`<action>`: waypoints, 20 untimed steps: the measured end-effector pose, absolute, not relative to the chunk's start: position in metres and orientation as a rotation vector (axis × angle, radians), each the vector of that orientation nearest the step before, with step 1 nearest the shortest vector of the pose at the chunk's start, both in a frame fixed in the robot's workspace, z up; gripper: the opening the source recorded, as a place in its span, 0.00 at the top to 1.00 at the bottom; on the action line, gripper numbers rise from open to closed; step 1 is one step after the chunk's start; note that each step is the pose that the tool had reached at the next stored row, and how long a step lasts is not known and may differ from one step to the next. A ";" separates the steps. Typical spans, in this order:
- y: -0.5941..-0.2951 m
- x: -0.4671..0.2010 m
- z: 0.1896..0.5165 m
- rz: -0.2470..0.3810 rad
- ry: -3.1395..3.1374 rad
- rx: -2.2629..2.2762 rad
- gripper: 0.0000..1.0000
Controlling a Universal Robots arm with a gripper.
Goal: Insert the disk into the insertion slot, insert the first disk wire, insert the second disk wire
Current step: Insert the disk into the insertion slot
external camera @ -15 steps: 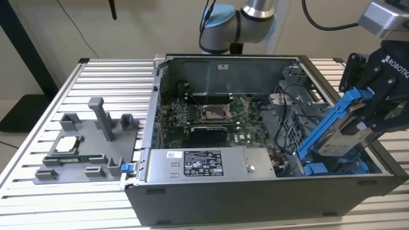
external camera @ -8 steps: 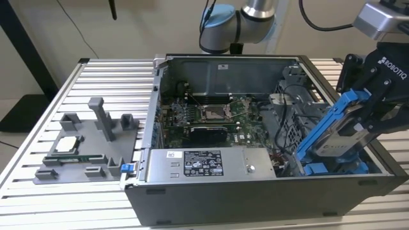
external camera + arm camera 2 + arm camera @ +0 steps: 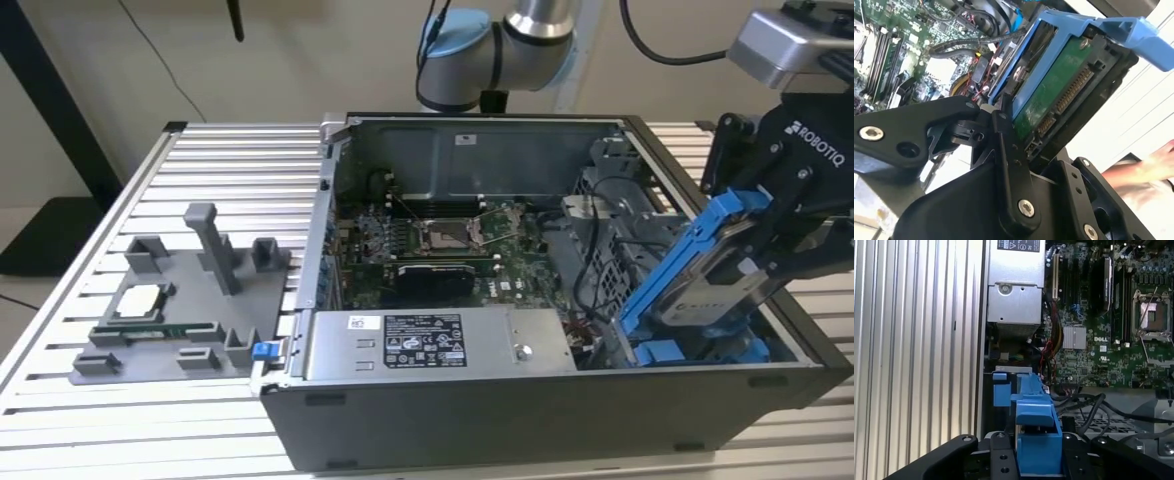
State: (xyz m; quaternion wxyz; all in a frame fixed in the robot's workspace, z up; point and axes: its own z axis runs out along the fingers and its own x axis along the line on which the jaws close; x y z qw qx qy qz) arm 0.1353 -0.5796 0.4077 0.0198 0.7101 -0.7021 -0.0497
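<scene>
My gripper (image 3: pixel 742 272) is shut on the disk (image 3: pixel 711 292), a silver-grey drive in a bright blue carrier frame (image 3: pixel 683 262). The disk hangs steeply tilted over the front corner of the open computer case at the exterior view's right. Its lower end dips toward the insertion slot (image 3: pixel 663 353), a grey metal cage with blue tabs. In the second wrist view the disk's green circuit board (image 3: pixel 1054 95) and connector face the camera beside a black finger (image 3: pixel 1006 145). In the first wrist view the blue carrier (image 3: pixel 1036 435) lines up with the slot's blue tab (image 3: pixel 1000 390). Loose black cables (image 3: pixel 1089 405) lie beside the cage.
The grey power-supply box (image 3: pixel 441 343) sits along the case's front wall, with the motherboard (image 3: pixel 441 240) behind it. A grey fixture (image 3: pixel 187 300) holding small parts stands on the slatted table at the exterior view's left. A person's hand (image 3: pixel 1154 167) shows outside the case.
</scene>
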 end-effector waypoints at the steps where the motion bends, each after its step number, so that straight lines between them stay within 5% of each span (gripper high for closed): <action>1: -0.580 0.135 0.409 -0.153 -2.179 2.204 1.00; 10: -0.580 0.133 0.426 -0.147 -2.184 2.209 1.00; 20: -0.584 0.124 0.428 -0.060 -2.209 2.232 1.00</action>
